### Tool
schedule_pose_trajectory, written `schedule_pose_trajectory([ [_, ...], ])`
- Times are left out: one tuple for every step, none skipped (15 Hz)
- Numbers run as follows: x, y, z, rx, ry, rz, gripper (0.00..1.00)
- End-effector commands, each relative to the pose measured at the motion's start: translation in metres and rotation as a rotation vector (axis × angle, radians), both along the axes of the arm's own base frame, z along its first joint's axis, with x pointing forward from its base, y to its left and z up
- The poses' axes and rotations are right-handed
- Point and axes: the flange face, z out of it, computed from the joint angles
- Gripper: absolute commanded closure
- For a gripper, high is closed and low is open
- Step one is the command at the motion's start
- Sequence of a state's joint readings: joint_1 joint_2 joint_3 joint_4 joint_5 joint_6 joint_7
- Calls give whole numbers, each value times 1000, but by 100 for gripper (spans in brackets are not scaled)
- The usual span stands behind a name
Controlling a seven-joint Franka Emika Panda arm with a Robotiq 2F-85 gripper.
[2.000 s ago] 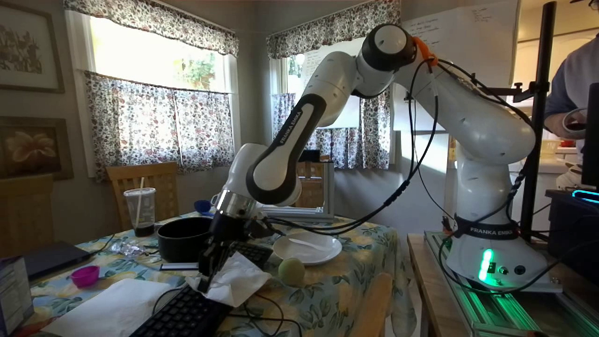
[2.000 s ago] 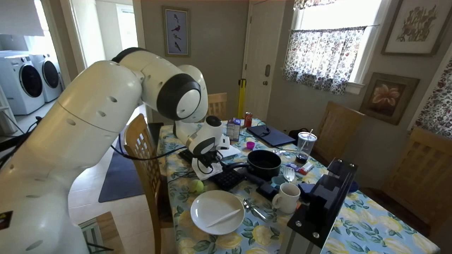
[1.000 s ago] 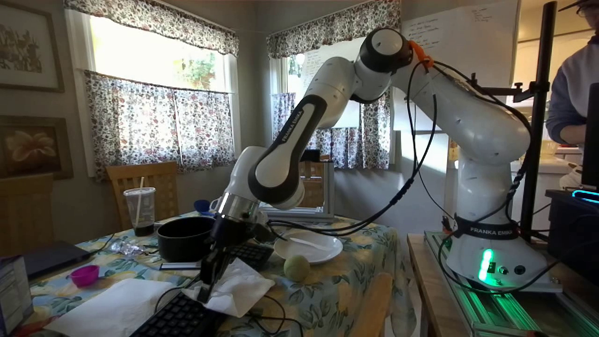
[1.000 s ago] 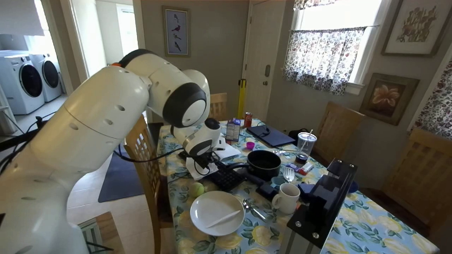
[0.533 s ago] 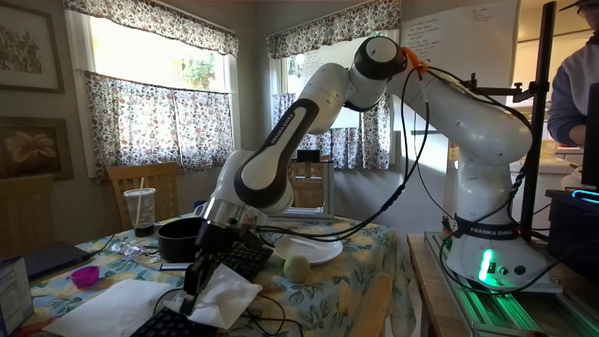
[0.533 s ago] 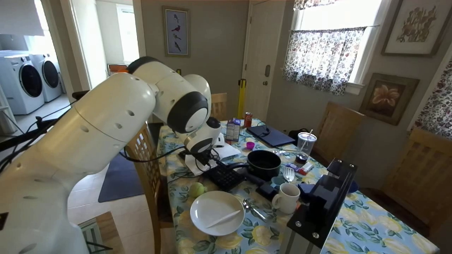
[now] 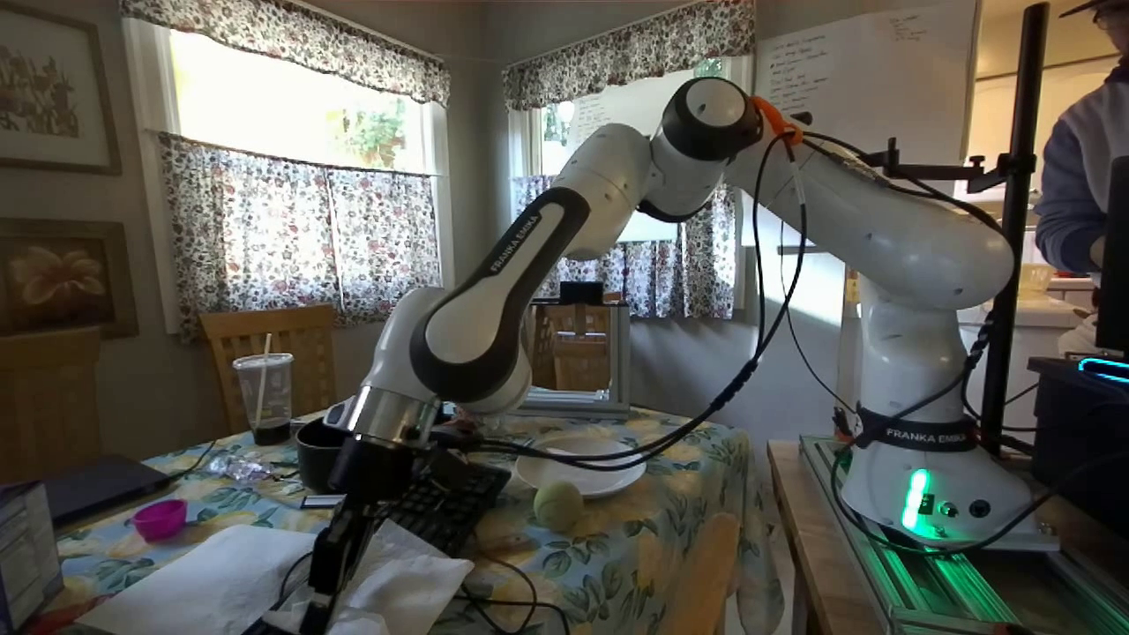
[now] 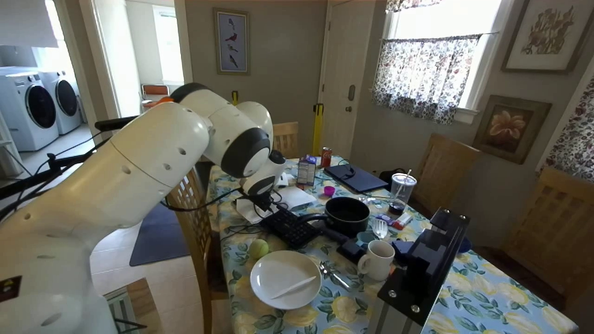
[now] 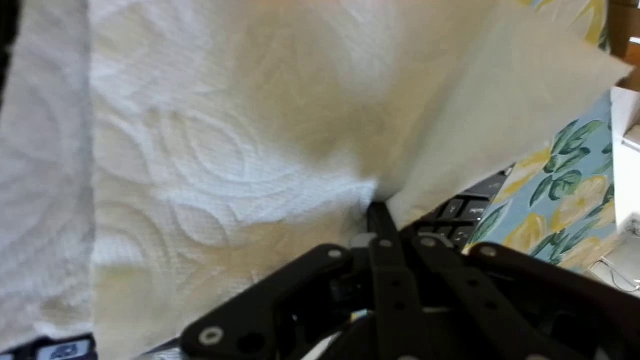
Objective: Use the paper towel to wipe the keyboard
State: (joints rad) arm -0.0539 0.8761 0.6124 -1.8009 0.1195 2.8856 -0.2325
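The white crumpled paper towel (image 7: 401,578) hangs from my gripper (image 7: 319,608) and lies over part of the black keyboard (image 7: 454,511). The towel (image 8: 249,211) and keyboard (image 8: 288,227) also show in an exterior view (image 8: 264,204), where the gripper is at the keyboard's far end. In the wrist view the towel (image 9: 210,150) fills much of the picture, with its pinched fold at the gripper's tips (image 9: 382,210). The fingers are shut on it. Some keyboard keys (image 9: 460,212) show beside it; the keys under the towel are hidden.
A flat white sheet (image 7: 194,573) lies beside the keyboard. A black pot (image 8: 347,215) with its handle toward the keyboard, a green-yellow ball (image 8: 258,249), a white plate (image 8: 285,280) and a mug (image 8: 377,260) stand close by. Loose cables (image 7: 520,591) lie beside the keyboard.
My gripper and the towel have moved along the keyboard toward the end nearest the camera in one view, uncovering keys behind. The ball shifted slightly early on.
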Motion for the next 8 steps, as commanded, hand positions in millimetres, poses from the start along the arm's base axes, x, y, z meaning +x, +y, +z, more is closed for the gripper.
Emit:
schedule_pose_trajectory([
  [5,23,-23,21,12,65,100],
  [5,27,-23,27,6,73,100],
  [7,29,-23,42,7,78,100],
  [8,29,-23,37,-3,81,100],
  [8,29,-24,36,3,85,100],
  [10,29,-24,29,-5,90,100],
  [12,25,-22,13,-6,83,100],
  [14,22,-19,-6,-16,70,100],
])
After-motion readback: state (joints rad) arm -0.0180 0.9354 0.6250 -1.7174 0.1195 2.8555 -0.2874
